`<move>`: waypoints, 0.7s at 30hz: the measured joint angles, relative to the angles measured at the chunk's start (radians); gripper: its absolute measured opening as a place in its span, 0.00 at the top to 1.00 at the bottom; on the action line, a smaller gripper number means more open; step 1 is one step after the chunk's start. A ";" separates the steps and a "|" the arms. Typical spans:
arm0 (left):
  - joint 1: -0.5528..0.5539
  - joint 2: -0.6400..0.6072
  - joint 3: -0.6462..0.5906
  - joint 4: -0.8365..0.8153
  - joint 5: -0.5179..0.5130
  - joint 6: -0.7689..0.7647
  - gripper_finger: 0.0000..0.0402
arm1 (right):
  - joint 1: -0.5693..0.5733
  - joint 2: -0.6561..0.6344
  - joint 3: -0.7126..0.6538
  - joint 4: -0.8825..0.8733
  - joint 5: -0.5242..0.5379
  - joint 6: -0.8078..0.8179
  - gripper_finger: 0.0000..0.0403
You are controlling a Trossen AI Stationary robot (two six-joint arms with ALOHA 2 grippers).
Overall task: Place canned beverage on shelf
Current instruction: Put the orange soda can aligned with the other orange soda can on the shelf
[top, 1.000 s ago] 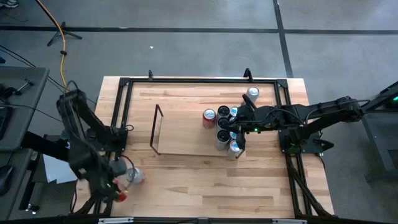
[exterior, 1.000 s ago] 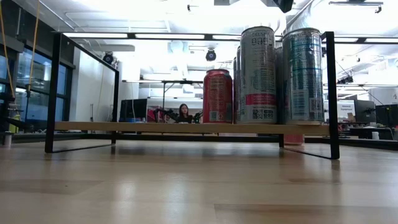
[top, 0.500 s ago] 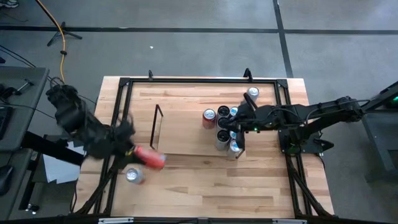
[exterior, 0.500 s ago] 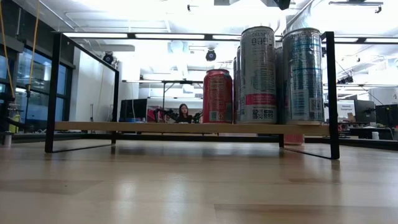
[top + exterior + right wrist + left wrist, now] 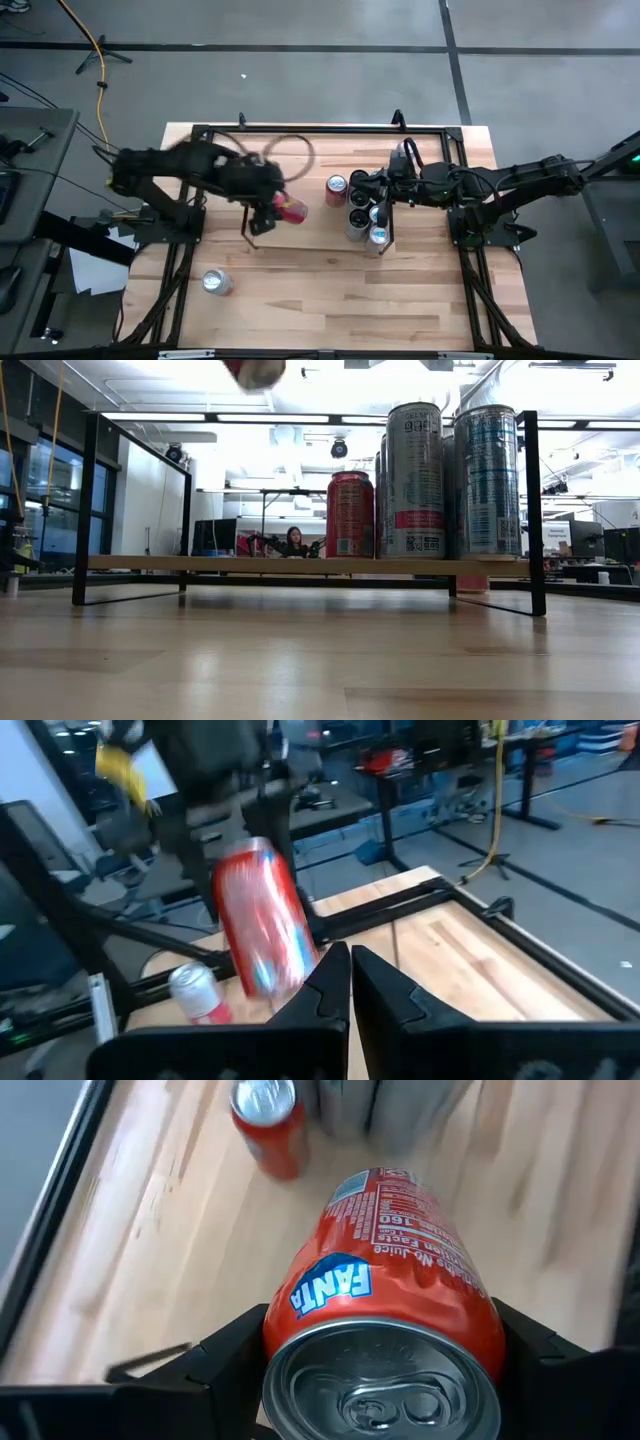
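An orange-red Fanta can (image 5: pixel 385 1270), the canned beverage, hangs in my left gripper (image 5: pixel 380 1355), which is shut on it above the left part of the shelf (image 5: pixel 300 230). The low view shows only the can's lower end (image 5: pixel 255 370), high above the board (image 5: pixel 250 564). The shelf is a low light-wood board with black wire frames at its ends. At its right end stand a red can (image 5: pixel 337 187) and several taller cans (image 5: pixel 358 215). My right gripper (image 5: pixel 350 985) is shut and hovers over those cans (image 5: pixel 372 186), pointing toward the left arm. My left gripper pinches the can between its two fingers (image 5: pixel 225 1365), on opposite sides of the wall just below the top rim (image 5: pixel 290 1325). The fingers slant down from the table's left. The can is lifted clear and tilted, top toward the wrist and bottom toward the shelf.
A silver-topped can (image 5: pixel 214 283) stands on the tabletop near the near left corner. Another can (image 5: pixel 405 150) stands on the table beyond the shelf's right end. Black rails (image 5: pixel 320 129) frame the tabletop. The shelf's left and middle board is bare.
My left gripper has carried the orange-red can from the table's near left corner up and toward the right and far side, to above the shelf's left part, turning as it went. The silver-topped can stayed behind. My right gripper has tipped upward a little, still shut.
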 joint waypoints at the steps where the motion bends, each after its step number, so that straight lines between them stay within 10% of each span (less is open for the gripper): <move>1: 0.012 0.028 0.002 -0.011 0.005 0.043 0.42 | 0.000 0.000 0.000 0.000 0.012 -0.006 1.00; 21: 0.049 0.405 0.003 -0.043 -0.092 0.455 0.40 | 0.000 0.003 0.000 -0.012 0.074 -0.016 1.00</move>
